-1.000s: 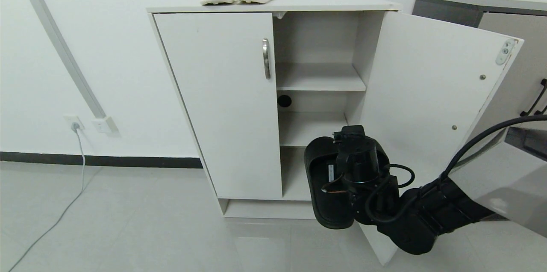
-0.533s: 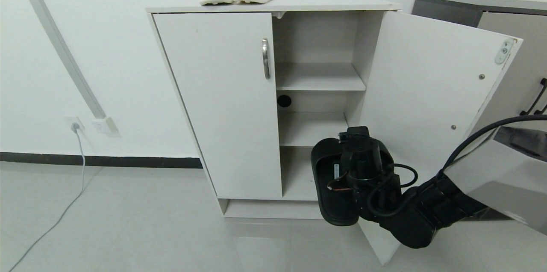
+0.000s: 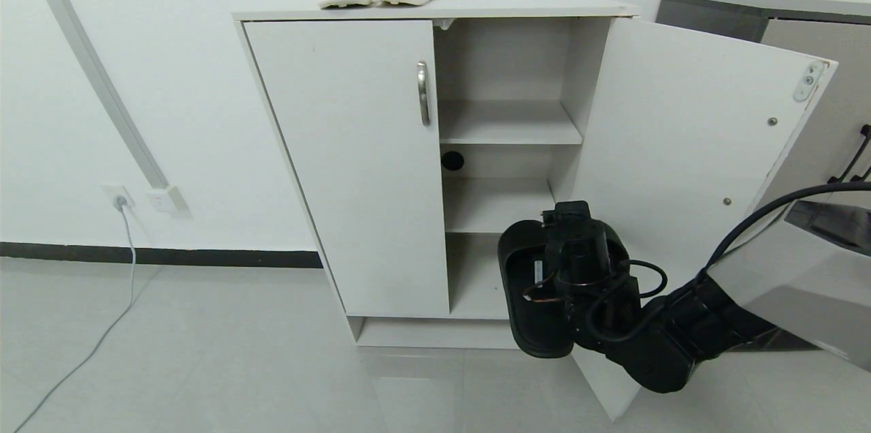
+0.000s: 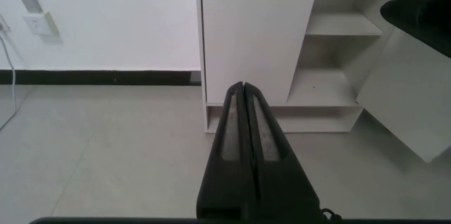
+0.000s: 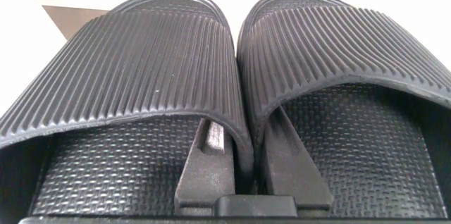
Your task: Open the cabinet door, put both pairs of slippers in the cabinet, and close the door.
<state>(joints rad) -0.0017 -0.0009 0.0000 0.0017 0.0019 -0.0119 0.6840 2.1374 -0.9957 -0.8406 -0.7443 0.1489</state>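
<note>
The right arm is low, stretched from the near right forward and a little left, with its black wrist tipped slightly down and a cable looped at its side. At the end of the arm the right gripper points away and slightly down. Its two fingers are pushed in under the straps of the black slippers and pinch the pair's inner walls together between them. The left gripper points forward, its jaws pressed flat together with nothing between them.
</note>
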